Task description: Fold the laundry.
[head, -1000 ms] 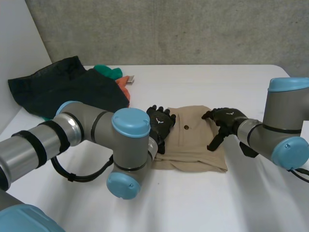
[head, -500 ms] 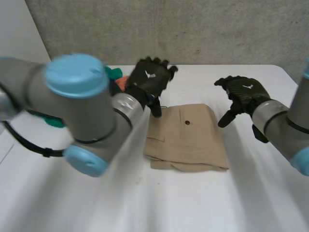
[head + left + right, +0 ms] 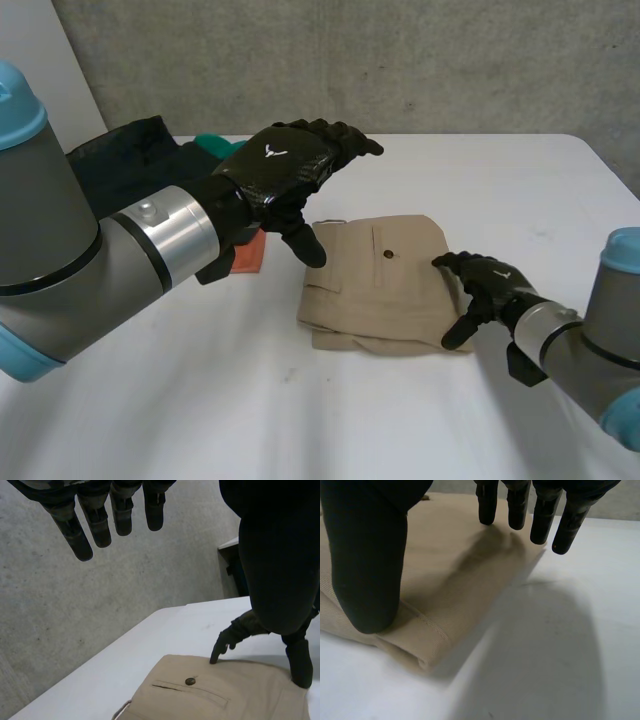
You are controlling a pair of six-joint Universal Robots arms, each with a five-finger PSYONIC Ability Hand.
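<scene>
A folded beige pair of trousers (image 3: 385, 285) lies on the white table (image 3: 500, 180), its button pocket (image 3: 386, 254) facing up. My left hand (image 3: 285, 170) hovers open well above the garment's back left corner, fingers straight and thumb hanging down. In the left wrist view its fingers (image 3: 100, 527) are spread in the air over the trousers (image 3: 215, 692). My right hand (image 3: 487, 282) rests open at the garment's right edge. In the right wrist view its thumb (image 3: 367, 555) sits on the folded cloth (image 3: 450, 575) and the fingers stand straight above the edge.
A dark pile of clothes (image 3: 130, 170) lies at the back left, with a green garment (image 3: 215, 146) behind it and an orange cloth (image 3: 250, 255) beside the trousers. Bare white tabletop (image 3: 555, 645) runs to the right and front of the garment.
My left hand has lifted off the trousers' left edge and risen high over the table. My right hand rose, then came down again at the right edge, nearer the front.
</scene>
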